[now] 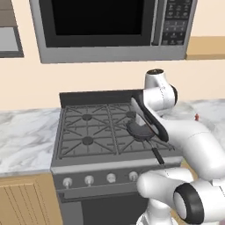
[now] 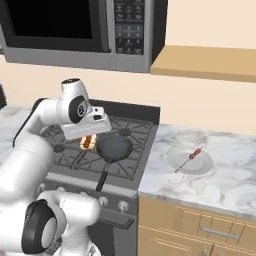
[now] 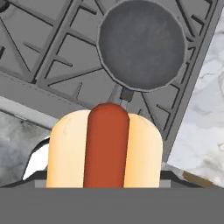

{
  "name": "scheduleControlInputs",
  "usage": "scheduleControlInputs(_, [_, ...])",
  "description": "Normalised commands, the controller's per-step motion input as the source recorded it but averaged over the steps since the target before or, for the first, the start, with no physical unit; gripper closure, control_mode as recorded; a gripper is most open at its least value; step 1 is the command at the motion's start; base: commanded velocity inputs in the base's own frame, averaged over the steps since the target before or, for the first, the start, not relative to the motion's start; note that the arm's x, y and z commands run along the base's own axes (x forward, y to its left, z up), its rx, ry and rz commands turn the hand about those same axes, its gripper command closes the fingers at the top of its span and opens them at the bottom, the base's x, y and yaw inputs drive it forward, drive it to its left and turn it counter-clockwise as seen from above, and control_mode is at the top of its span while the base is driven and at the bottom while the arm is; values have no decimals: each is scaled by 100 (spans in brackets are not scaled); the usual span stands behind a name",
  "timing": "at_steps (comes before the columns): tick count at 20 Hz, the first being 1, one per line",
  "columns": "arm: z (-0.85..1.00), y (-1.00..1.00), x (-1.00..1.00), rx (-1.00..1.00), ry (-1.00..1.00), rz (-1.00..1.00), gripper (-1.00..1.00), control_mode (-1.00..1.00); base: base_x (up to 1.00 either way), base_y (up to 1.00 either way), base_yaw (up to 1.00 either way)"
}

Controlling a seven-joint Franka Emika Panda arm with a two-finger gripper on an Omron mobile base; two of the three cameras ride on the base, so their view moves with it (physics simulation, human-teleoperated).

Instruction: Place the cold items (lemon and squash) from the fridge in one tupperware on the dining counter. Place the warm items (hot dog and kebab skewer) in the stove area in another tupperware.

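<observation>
So my claw [image 2: 88,145] had the hot dog [image 3: 105,146] pinched between its fingers, jaws spread about as wide as the bun. In the hand view it sat right up against the lens, sausage running straight up the middle. From the right base camera you could see the hot dog poking out under my hand, held up above the stove [image 1: 94,132] grates, just beside the pan [image 2: 114,148] but not touching it. The pan was dark and sat on the front burner nearest the counter, handle pointing toward the knobs [image 1: 89,179]. Further right, on the marble counter [image 2: 230,175], the skewer [image 2: 189,159] lay tilted across a white plate [image 2: 201,164], well apart from my claw. Past all that, the microwave [image 1: 110,26] hung on the wall over the stove.
</observation>
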Motion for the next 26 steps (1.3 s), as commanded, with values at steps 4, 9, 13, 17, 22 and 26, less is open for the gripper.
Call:
scheduleControlInputs(4, [0,0,0,0,0,0,100,100,-63,100,-10])
scheduleControlInputs(9, [0,0,0,0,0,0,100,100,-58,100,-32])
scheduleControlInputs(13, [0,0,0,0,0,0,100,100,-65,93,-47])
scheduleControlInputs(17, [0,0,0,0,0,0,100,100,-69,85,-59])
scheduleControlInputs(22, [0,0,0,0,0,0,100,100,-79,62,-58])
scheduleControlInputs(26, [0,0,0,0,0,0,100,100,-96,43,-66])
